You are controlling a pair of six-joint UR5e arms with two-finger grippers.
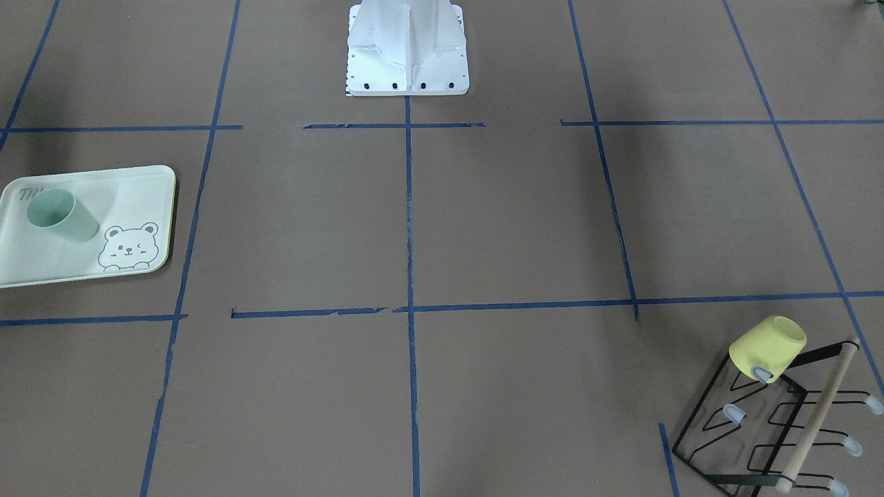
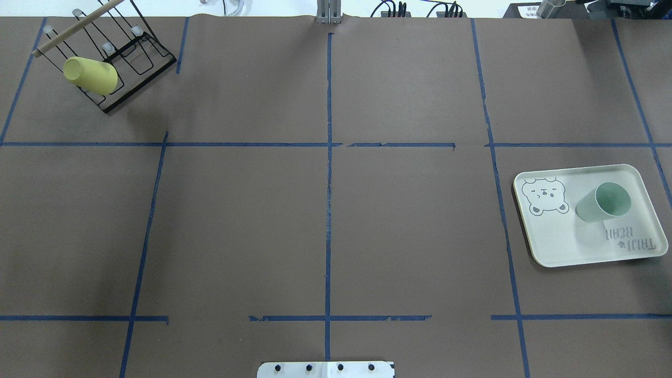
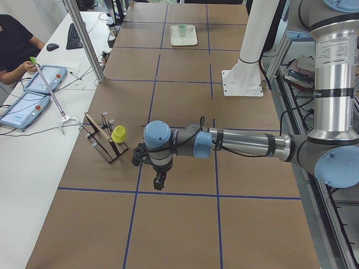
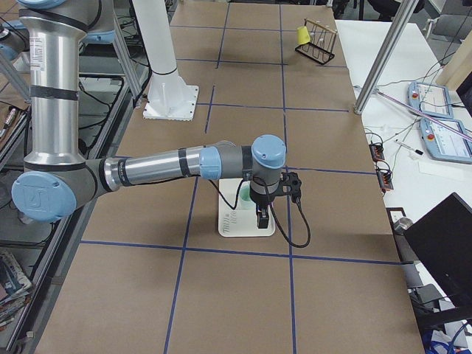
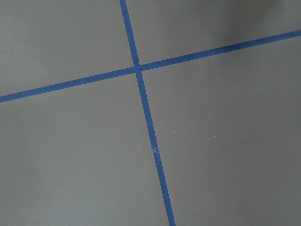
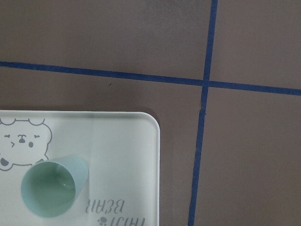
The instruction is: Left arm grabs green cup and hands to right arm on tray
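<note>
The green cup (image 1: 62, 214) stands upright, mouth up, on the tray (image 1: 138, 200), beside the bear drawing. Both also show in the overhead view: cup (image 2: 604, 202), tray (image 2: 567, 241), and in the right wrist view: cup (image 6: 54, 188), tray (image 6: 122, 155). The right gripper (image 4: 260, 220) hangs above the tray's near edge, shown only in the exterior right view, so I cannot tell if it is open or shut. The left gripper (image 3: 159, 183) hangs over bare table near the rack, shown only in the exterior left view; I cannot tell its state. Nothing shows in either gripper.
A yellow cup (image 1: 766, 348) hangs upside down on a black wire rack (image 1: 760, 442) with a wooden handle, at the table's far corner on the robot's left. The white robot base (image 1: 407, 48) sits at the near edge. Blue tape lines grid the brown table.
</note>
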